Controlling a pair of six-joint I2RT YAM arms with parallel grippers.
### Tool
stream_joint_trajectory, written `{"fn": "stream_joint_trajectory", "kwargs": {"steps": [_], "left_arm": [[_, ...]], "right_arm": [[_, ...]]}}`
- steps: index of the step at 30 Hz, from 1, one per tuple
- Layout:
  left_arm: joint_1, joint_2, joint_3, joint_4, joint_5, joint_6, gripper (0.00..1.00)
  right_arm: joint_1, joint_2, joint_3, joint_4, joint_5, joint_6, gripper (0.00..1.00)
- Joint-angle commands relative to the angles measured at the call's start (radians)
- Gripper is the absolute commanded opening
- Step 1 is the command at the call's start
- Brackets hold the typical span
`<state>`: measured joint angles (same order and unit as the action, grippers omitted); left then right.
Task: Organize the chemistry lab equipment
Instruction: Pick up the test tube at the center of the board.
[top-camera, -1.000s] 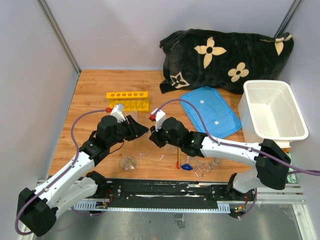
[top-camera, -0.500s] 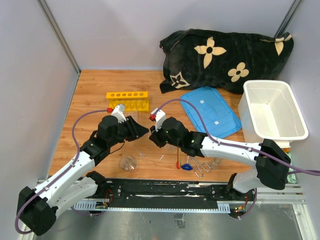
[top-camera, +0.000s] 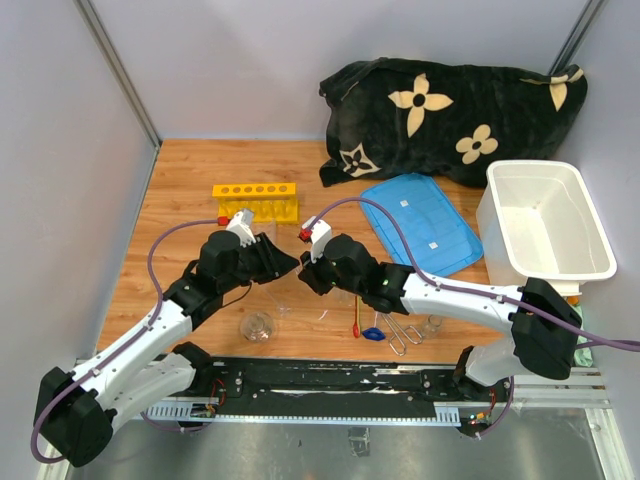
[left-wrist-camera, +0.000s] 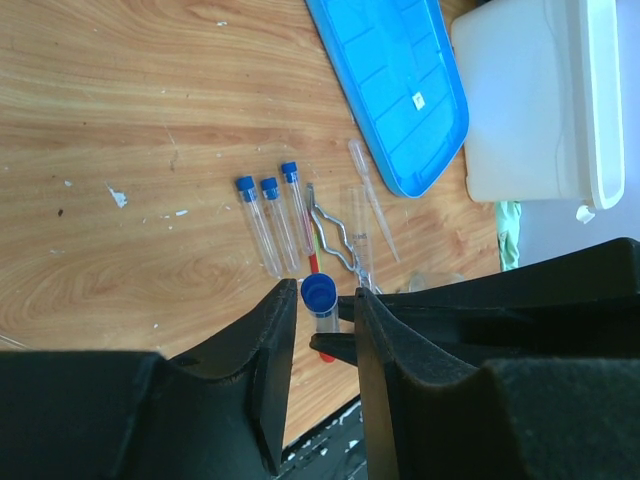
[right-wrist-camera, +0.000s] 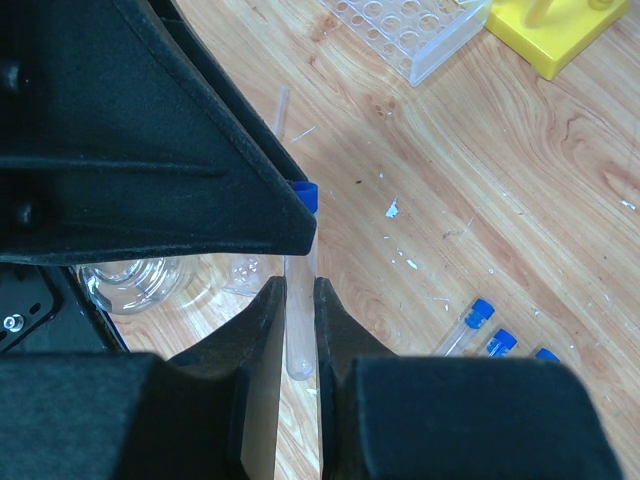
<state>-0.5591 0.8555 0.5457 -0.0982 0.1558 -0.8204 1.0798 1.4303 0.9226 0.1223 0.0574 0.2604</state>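
Where the left claw (left-wrist-camera: 324, 295) and right claw (right-wrist-camera: 299, 285) meet tip to tip above the table (top-camera: 180, 180), the black cloth (top-camera: 450, 100) lies well beyond the right claw. The white tub (top-camera: 488, 225) stands well off to that claw's right, with the blue lid (top-camera: 420, 225) between them. The yellow rack (top-camera: 255, 200) stands just beyond the left claw, and a flask (top-camera: 257, 326) sits behind it, toward the bases. Tongs (left-wrist-camera: 335, 225) and three capped tubes (left-wrist-camera: 270, 225) lie past the left claw's tips. The right claw pinches a blue-capped test tube (right-wrist-camera: 300, 350). The left claw's fingers straddle its cap, narrow, with a sliver of gap showing.
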Motion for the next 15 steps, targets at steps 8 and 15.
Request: {"fn": "stream_joint_trajectory", "kwargs": {"steps": [8,15], "left_arm": [[-0.013,-0.003,0.002,0.035,-0.005,0.001,0.29],[-0.013,0.005,-0.003,0.043,-0.006,0.006,0.19]], "right_arm": [[0.014,-0.017,0.035,-0.001,0.019,-0.015,0.01],[0.014,-0.013,0.033,-0.004,0.016,-0.011,0.01]]}}
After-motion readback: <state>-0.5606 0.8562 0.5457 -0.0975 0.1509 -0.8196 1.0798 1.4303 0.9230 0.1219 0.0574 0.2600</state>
